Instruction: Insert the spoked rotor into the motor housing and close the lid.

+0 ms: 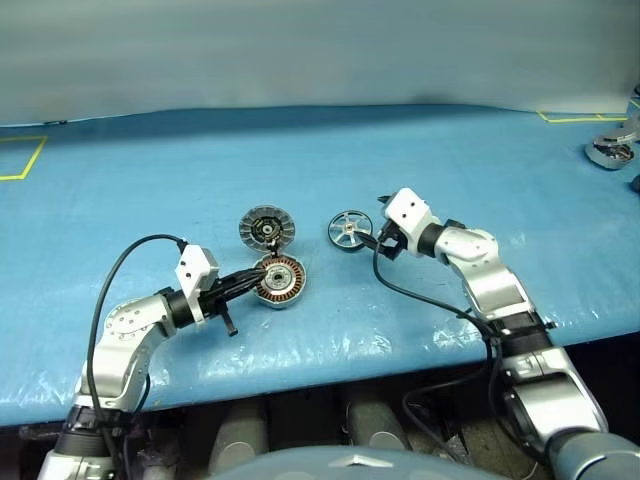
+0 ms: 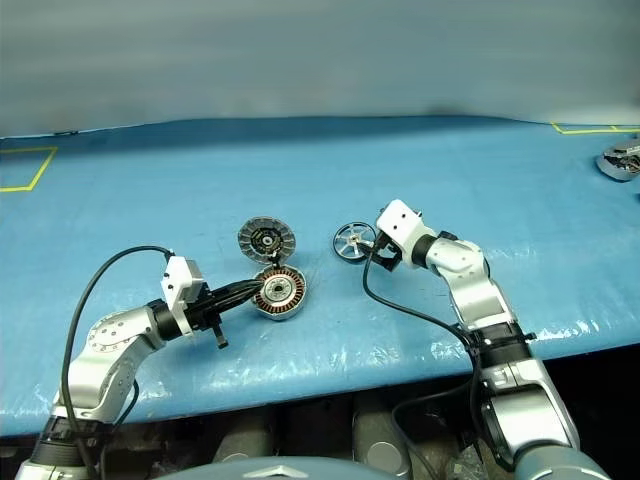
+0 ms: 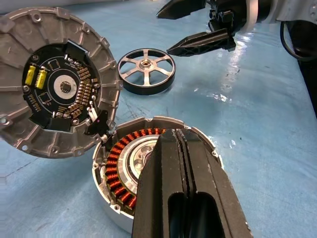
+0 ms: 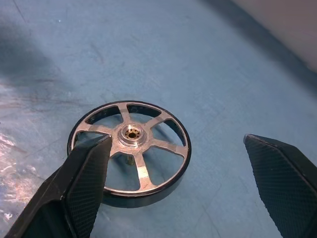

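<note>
Item one, the blue table cover (image 1: 420,160): it spans the work surface in front of me and carries everything listed below.

Item two, the motor housing (image 1: 279,281): I see it lying flat near the front of the cover, open side up, its ring of copper-brown windings exposed around a pale centre.

Item three, the lid (image 1: 267,227): swung open and joined to the housing at the hinge, it lies just behind the housing with its ribbed inner face and dark centre showing.

Item four, the spoked rotor (image 1: 349,230): it rests flat on the cover beside the lid, on my right of it, apart from the housing.

Item five, the left gripper (image 3: 184,188): I find its fingers pressed together with nothing between them, the tips at the left rim of the housing.

Item six, the right gripper (image 4: 183,163): its fingers are spread wide and empty, one to each side of the rotor in the wrist view, neither touching it.

Item seven, a second metal part (image 1: 610,152): at the far right edge of the cover.
</note>
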`<state>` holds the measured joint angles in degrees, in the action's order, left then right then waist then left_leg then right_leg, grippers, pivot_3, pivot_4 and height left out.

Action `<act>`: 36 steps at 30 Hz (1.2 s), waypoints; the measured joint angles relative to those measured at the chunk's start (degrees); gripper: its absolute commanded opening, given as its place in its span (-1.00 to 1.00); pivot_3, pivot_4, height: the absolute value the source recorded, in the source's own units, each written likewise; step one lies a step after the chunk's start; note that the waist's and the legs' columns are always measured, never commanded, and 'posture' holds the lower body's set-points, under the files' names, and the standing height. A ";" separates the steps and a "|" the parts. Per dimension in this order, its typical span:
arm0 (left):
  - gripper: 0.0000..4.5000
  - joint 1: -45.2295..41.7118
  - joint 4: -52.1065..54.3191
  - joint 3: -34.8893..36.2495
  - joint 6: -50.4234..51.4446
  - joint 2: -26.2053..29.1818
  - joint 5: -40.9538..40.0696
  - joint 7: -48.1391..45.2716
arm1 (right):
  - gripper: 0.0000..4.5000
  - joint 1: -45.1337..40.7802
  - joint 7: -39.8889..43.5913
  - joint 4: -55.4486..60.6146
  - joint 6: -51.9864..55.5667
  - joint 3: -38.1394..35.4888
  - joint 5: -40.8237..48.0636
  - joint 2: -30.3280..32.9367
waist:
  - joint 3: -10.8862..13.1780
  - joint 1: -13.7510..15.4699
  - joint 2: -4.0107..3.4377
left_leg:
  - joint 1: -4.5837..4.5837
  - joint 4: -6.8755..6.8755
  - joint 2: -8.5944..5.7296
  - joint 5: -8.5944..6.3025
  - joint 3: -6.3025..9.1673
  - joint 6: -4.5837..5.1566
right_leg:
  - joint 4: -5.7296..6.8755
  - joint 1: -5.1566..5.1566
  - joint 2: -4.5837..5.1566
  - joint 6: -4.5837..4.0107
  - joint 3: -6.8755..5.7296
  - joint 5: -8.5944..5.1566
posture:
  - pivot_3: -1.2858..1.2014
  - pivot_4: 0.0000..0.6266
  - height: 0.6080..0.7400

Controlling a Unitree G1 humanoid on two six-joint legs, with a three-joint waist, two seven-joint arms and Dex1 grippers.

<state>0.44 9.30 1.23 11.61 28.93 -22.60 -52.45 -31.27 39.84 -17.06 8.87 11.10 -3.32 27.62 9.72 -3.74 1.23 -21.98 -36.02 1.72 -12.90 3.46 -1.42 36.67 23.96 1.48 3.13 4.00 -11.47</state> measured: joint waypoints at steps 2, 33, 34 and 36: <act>-1.00 0.58 0.00 0.04 -0.50 -0.20 0.01 0.40 | 1.00 -1.92 1.05 -3.43 -0.54 1.54 -1.41 0.00 | 0.00 0.08 0.00 | -0.04 0.01 0.00 -0.01 0.01 0.01 | -0.02 0.01 0.00 0.01 -0.01 -0.01 | 0.03 -0.52 1.00; -1.00 3.26 -0.05 0.22 -2.45 -1.50 1.25 4.35 | 0.46 -4.03 5.66 -5.95 0.86 5.87 -5.73 -1.75 | -0.01 -0.10 0.01 | 0.14 0.00 0.01 -0.03 0.01 0.03 | -0.03 -0.16 0.00 0.04 -0.01 -0.03 | 0.03 -0.52 1.00; -1.00 3.27 -0.06 0.24 -2.46 -1.50 1.27 4.44 | 0.30 -4.41 6.06 -7.01 0.37 5.91 -5.68 -2.13 | -0.02 -0.13 0.02 | 0.19 0.00 0.01 -0.03 0.01 0.03 | -0.03 -0.20 0.00 0.04 -0.01 -0.03 | 0.03 -0.52 1.00; -1.00 3.33 -0.06 0.24 -2.51 -1.50 1.31 4.62 | 0.00 -5.35 6.12 -9.05 -0.22 6.03 -5.79 -2.58 | -0.03 -0.14 0.03 | 0.23 -0.02 0.01 -0.03 0.01 0.03 | -0.02 -0.24 0.00 0.04 -0.01 -0.03 | 0.03 -0.52 1.00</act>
<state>3.77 9.24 1.47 9.10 27.43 -21.29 -47.84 -36.62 45.97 -26.10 8.65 17.13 -9.11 25.04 9.69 -3.88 1.27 -21.75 -36.04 1.72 -12.92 3.47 -1.39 36.65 23.72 1.47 3.18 3.99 -11.50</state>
